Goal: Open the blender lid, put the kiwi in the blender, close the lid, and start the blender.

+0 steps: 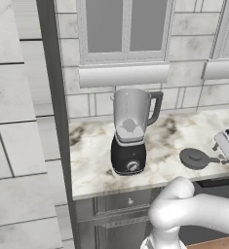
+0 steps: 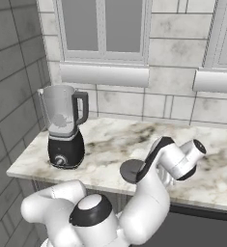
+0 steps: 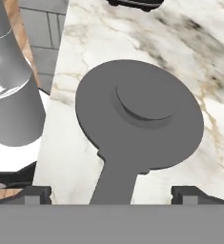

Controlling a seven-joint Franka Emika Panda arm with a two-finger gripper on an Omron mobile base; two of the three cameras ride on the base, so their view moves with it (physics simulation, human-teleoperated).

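The blender [image 1: 130, 131] stands at the left end of the marble counter [image 1: 96, 160], its clear jar open at the top, with a silver knob on its black base [image 2: 65, 152]. The blender lid [image 3: 139, 114], a flat dark grey disc with a raised centre cap and a side tab, lies flat on the counter to the blender's right [image 1: 196, 158]. In the right base view the lid [image 2: 131, 171] is partly hidden by my arm. My gripper [image 3: 111, 193] hovers just off the lid's tab end, open and holding nothing. The kiwi is out of view.
A tiled wall with two windows and jutting sills [image 1: 123, 75] runs behind the counter. A tall dark panel [image 1: 55, 97] bounds the counter on the left. The counter's front edge and a drawer [image 1: 130, 200] lie below the blender. Bare marble separates blender and lid.
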